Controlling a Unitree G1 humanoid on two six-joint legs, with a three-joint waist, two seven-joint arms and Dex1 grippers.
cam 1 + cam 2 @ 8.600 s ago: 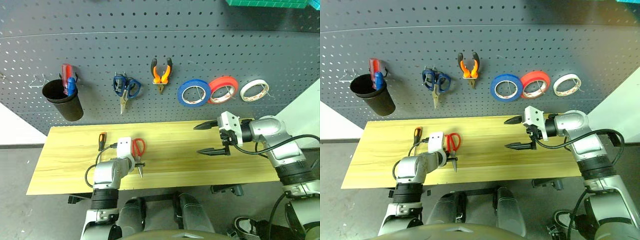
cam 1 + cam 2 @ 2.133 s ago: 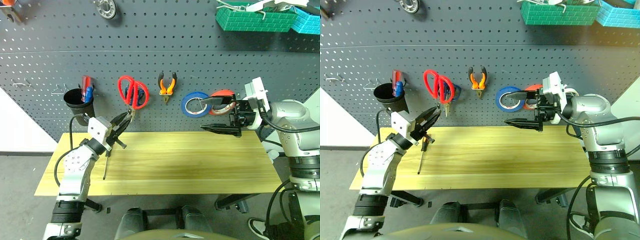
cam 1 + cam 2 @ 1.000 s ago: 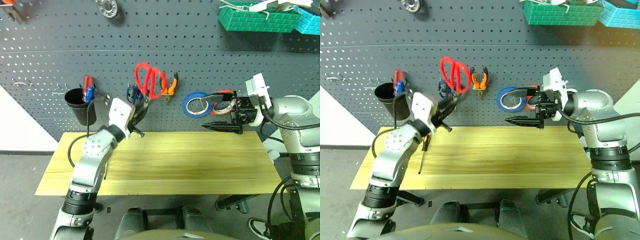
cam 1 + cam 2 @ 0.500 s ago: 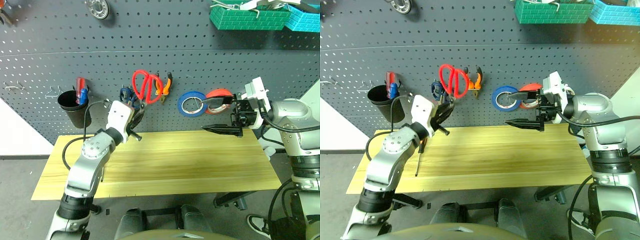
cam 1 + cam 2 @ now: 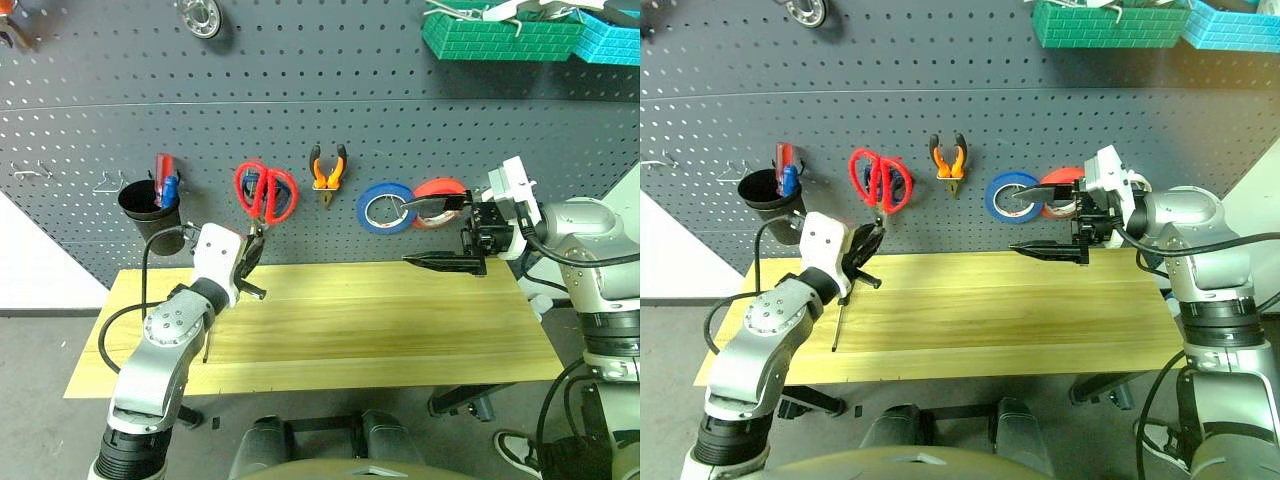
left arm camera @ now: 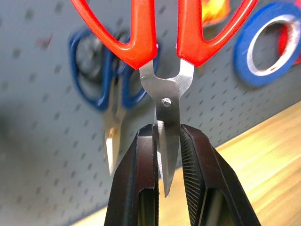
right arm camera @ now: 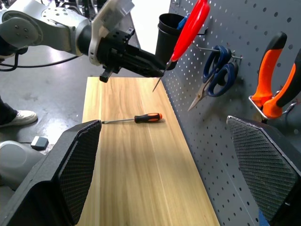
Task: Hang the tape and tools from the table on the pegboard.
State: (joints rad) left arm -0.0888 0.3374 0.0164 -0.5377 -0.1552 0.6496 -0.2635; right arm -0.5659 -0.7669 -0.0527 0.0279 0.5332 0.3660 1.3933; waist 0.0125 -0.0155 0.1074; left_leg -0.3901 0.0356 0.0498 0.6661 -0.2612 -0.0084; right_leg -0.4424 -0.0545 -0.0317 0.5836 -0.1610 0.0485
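Red scissors (image 6: 164,52) pinched by blades, just before pegboard (image 5: 400,140).

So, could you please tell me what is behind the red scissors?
Behind the red scissors, blue-handled scissors hang on the pegboard. The red handles cover part of their loops and the hook. The left hand grips the red pair's blades.

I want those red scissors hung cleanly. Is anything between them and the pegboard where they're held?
Yes. The blue-handled scissors already hang on the pegboard directly behind the red scissors, which the left gripper holds by the blades.
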